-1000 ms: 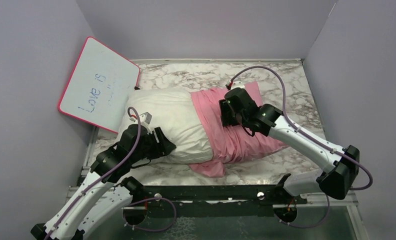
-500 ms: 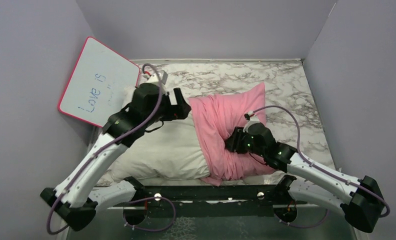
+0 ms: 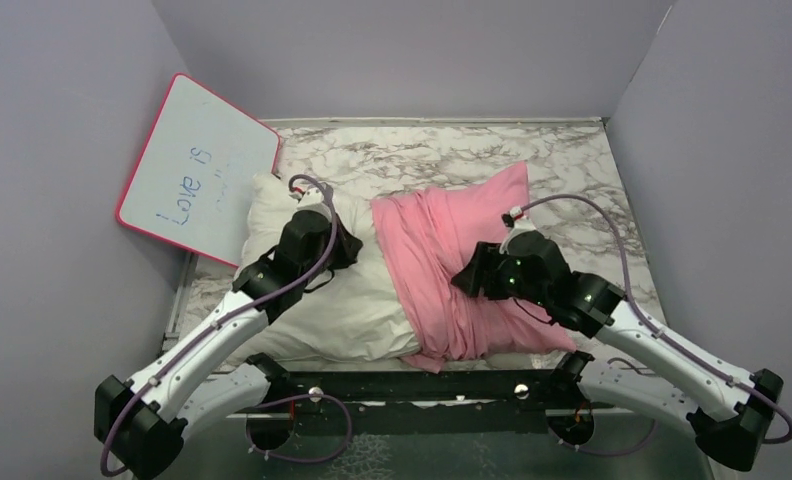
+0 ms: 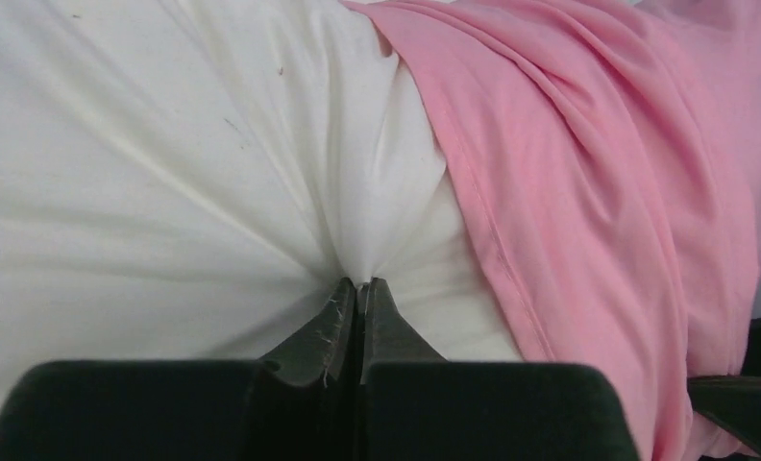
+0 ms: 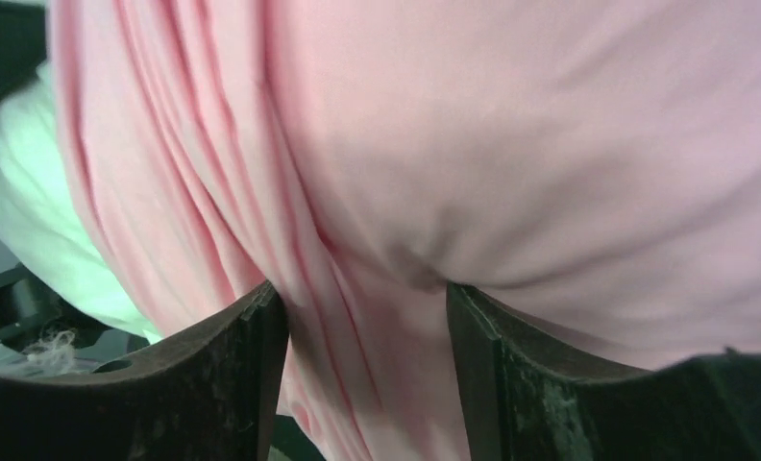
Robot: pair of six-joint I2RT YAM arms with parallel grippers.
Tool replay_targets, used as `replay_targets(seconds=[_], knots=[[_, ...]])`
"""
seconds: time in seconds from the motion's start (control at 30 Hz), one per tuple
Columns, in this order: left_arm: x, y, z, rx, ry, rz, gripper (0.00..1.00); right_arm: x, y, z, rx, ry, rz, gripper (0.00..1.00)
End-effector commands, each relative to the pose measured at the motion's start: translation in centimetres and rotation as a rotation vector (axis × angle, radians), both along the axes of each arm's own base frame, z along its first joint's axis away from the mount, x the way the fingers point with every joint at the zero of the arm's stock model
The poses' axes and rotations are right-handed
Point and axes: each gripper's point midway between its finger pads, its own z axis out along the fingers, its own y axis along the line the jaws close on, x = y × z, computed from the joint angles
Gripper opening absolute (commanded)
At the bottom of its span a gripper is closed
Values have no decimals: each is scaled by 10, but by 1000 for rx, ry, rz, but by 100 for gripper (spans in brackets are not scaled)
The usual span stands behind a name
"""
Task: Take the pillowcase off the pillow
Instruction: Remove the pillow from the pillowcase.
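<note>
The white pillow (image 3: 322,300) lies across the marble table, its right half inside the pink pillowcase (image 3: 442,230). My left gripper (image 3: 355,243) rests on the bare pillow just left of the pillowcase's open edge. In the left wrist view that gripper (image 4: 360,285) is shut on a pinch of white pillow (image 4: 165,144) fabric, with the pillowcase (image 4: 598,192) hem to its right. My right gripper (image 3: 465,283) presses into the middle of the pillowcase. In the right wrist view it (image 5: 367,298) stands open, with a bunch of pink pillowcase (image 5: 511,144) folds bulging between its fingers.
A pink-framed whiteboard (image 3: 197,170) leans against the left wall beside the pillow's far left corner. Grey walls close in the marble table (image 3: 422,155) on three sides. A black rail (image 3: 422,385) runs along the near edge, under the pillow's front.
My left gripper came down from above the pillow's far edge, moved nearer, and shut on the pillow fabric. My right gripper shifted slightly and its jaws widened on the pillowcase.
</note>
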Motion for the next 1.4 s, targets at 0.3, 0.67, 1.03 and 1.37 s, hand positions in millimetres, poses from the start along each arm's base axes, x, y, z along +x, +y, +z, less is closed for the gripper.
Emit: replay_targets(seconds=[0.3, 0.67, 1.03, 1.37], knots=[[-100, -8, -42, -216, 171, -233, 0, 91, -36, 134, -417, -316, -132, 86], [-104, 8, -34, -240, 144, -148, 0, 131, 9, 21, -488, 4, 132, 64], [-96, 25, -36, -217, 149, -18, 0, 173, -113, 75, -679, -169, -352, 1], [-94, 29, -36, -214, 141, 6, 0, 177, -137, 102, -531, -143, -385, 1]])
